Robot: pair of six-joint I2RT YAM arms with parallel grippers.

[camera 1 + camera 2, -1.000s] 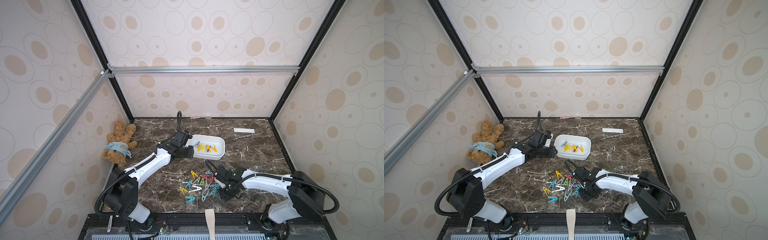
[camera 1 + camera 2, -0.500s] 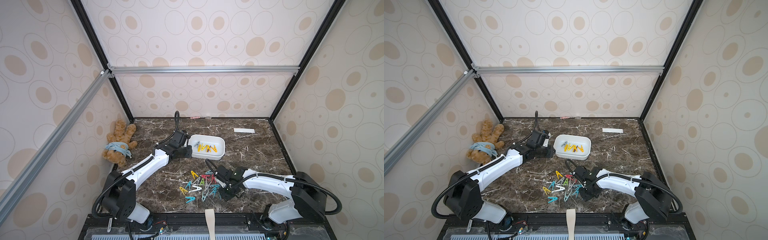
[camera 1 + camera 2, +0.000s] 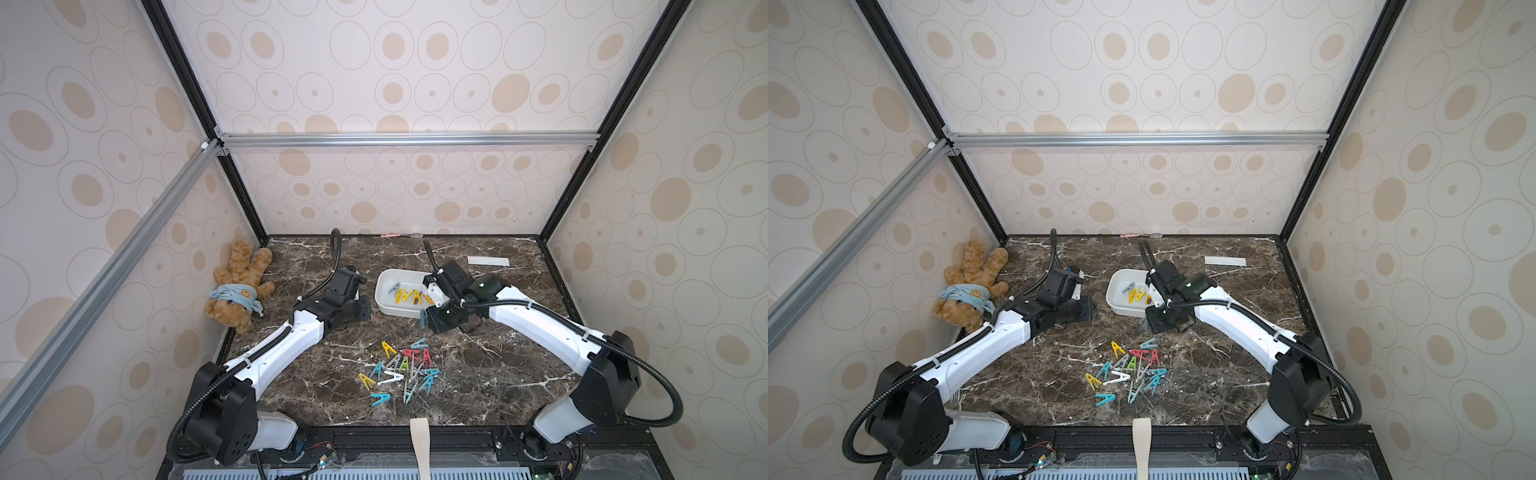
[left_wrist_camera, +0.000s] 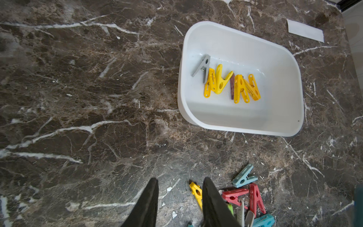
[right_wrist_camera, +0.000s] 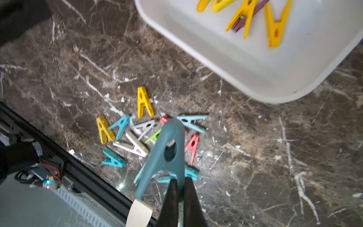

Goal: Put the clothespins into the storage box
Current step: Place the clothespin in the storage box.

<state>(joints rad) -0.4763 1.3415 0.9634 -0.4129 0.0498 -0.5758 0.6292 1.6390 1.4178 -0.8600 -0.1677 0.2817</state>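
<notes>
Teal clothespin (image 5: 169, 153) is clamped by right fingers (image 5: 172, 196), its axis along them, with storage box (image 5: 255, 92) just beyond; left fingers (image 4: 149, 202) are held apart.

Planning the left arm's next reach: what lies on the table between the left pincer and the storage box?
Bare marble only, in the left wrist view, between the left pincer and the storage box; the loose clothespins lie aside.

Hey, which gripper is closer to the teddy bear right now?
Left. The left gripper is between the teddy bear and the storage box; the right gripper, shut on a teal clothespin, is on the box's other side, farther away.
</notes>
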